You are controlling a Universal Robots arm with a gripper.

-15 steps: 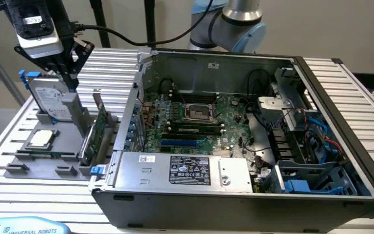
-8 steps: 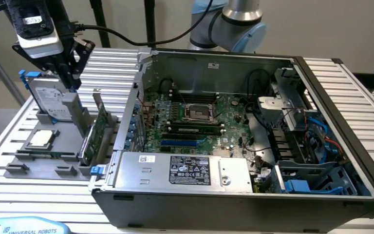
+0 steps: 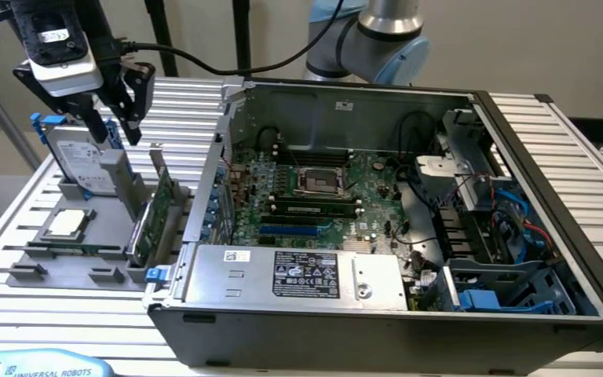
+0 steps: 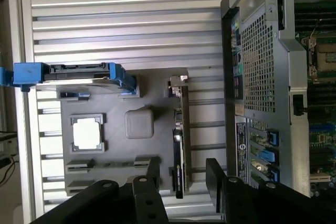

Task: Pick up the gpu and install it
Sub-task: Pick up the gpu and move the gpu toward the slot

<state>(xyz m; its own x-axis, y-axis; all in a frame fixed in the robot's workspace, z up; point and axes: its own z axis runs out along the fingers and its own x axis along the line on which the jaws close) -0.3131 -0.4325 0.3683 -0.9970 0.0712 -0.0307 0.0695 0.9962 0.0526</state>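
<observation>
Pickup not begun: pincer point(image 3: 114, 126) part open, empty, well above gray holder point(image 3: 66, 275) on slatted surface point(image 3: 191, 110); gpu point(image 3: 148, 226) stands on edge in holder slot, just beside open PC case point(image 3: 385, 330); grasp + seating on motherboard point(image 3: 312, 188) left.

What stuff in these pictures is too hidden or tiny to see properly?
The gpu: wrist view sees it edge-on, so its face is hidden.
The power supply label: exterior view, print too small to read.
The hard drive: exterior view, the gripper overlaps its top corner.
The computer case: wrist view, cut off by the picture's edge.
</observation>
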